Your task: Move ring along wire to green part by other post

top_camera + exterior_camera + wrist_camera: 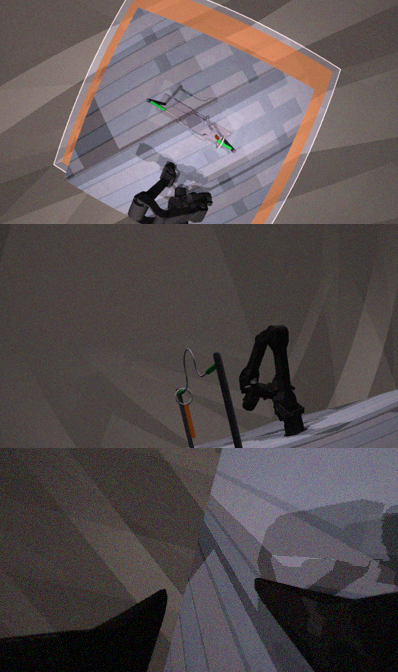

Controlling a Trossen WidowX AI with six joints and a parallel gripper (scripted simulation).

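Observation:
The ring (222, 142) (191, 399) hangs around the green part (227, 146) (181, 392) beside one post (230, 145) (185, 423). Its orange handle (217, 137) (189, 421) points down along that post. The thin grey wire (184, 364) rises in a tall bend, dips, and runs to the other green part (157, 105) (211, 368) at the other post (227, 398). My gripper (210, 588) is open, with nothing between its fingertips. It is well away from ring, handle and wire, on the robot's side; neither ring nor wire shows in the wrist view.
The black arm (155, 188) (281, 364) is folded near its base, with its elbow high. The posts stand on a plank-patterned table with an orange border (261, 40). Shadows of the arm and wire fall across the table top.

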